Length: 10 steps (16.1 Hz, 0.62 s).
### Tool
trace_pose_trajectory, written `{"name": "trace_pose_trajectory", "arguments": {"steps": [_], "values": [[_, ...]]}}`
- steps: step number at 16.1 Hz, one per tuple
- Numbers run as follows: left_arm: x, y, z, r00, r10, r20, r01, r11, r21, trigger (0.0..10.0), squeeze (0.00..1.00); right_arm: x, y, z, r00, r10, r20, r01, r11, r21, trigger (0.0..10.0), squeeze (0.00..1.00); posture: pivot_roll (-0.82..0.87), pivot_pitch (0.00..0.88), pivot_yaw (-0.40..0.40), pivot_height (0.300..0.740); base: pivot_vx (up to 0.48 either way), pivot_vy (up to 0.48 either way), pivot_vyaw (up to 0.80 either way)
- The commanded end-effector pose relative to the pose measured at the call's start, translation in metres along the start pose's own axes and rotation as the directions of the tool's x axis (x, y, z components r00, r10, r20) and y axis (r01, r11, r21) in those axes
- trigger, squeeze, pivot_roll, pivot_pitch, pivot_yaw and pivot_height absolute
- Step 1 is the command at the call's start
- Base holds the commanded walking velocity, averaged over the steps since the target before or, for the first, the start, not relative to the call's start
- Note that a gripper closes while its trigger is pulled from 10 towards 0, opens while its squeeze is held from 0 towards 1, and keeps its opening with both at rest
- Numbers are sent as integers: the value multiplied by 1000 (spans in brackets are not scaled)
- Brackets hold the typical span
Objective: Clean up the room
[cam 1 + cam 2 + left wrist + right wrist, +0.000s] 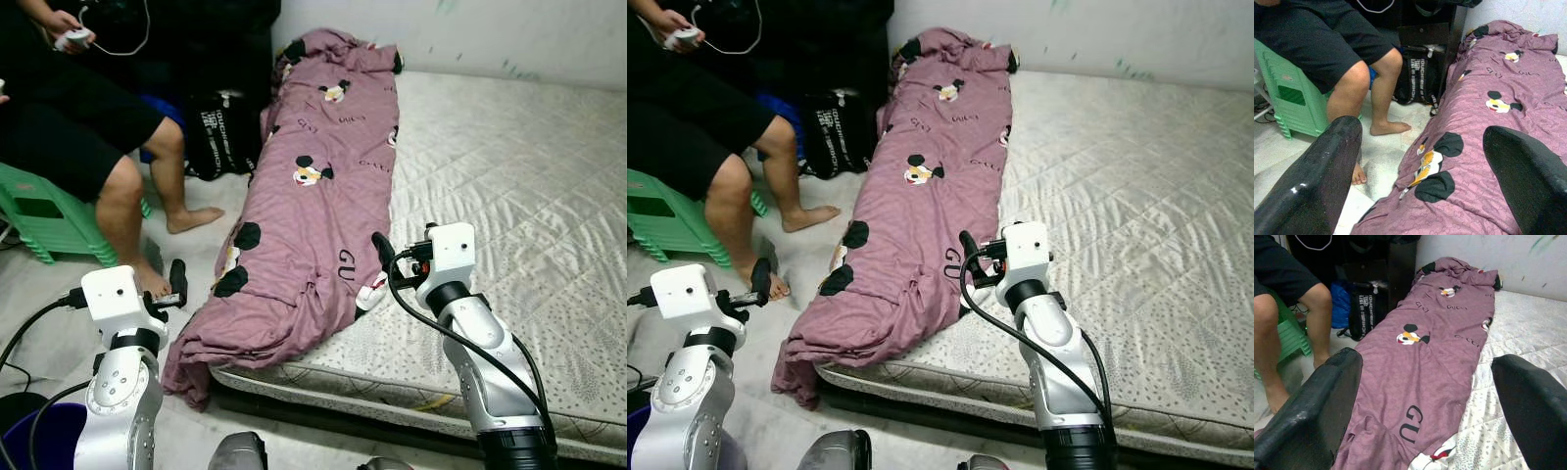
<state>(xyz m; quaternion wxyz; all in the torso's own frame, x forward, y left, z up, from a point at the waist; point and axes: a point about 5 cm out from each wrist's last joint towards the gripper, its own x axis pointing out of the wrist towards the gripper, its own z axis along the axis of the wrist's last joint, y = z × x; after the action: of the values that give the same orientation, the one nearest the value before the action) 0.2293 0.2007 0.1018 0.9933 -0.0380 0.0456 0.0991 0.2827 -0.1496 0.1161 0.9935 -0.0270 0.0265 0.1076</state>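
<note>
A purple blanket [313, 196] with cartoon mouse prints lies in a long folded strip along the left side of a bare mattress [509, 176], running away from both claws toward the wall. Its near end is bunched and spills over the mattress corner onto the floor [201, 211].

The right claw [377, 257] hovers over the near end of the blanket, just at its right edge where it meets the mattress. In the right wrist view its two fingers stand wide apart with nothing between them. The left claw [176, 284] hangs over the floor, just to the left of the drooping blanket corner. Its fingers [1317, 186] are also spread wide and empty, pointing along the blanket's length.

Beyond the left claw a person [88, 127] sits on a green stool [44, 211], bare feet on the floor, holding a small white device. A black bag [220, 132] stands against dark furniture farther off.

As for progress, the blanket is gathered lengthwise but its near end is still rumpled and hanging off the bed. That fits either a folding job under way or a blanket simply left pushed aside. Tidying seems to remain at the near end, and neither claw grips anything.
</note>
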Motion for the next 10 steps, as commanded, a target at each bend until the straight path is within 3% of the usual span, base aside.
{"name": "trace_pose_trajectory", "arguments": {"steps": [1,6,10], "values": [[1,0,0,1000,-9,-2,9,1000,5,10000,0,0,-1,1,1000,-9,-6,9,1000,9,10000,0,52,70,8,740,0,0,-800],[2,-5,-1,999,-35,-7,35,999,-33,10000,0,2,-1,-1,1000,-10,-17,10,1000,19,10000,0,55,67,6,740,0,0,-800],[5,-7,0,998,-55,5,55,998,-32,10000,0,2,-1,-1,1000,-11,-20,11,1000,25,10000,0,53,67,5,740,0,0,-106]]}}
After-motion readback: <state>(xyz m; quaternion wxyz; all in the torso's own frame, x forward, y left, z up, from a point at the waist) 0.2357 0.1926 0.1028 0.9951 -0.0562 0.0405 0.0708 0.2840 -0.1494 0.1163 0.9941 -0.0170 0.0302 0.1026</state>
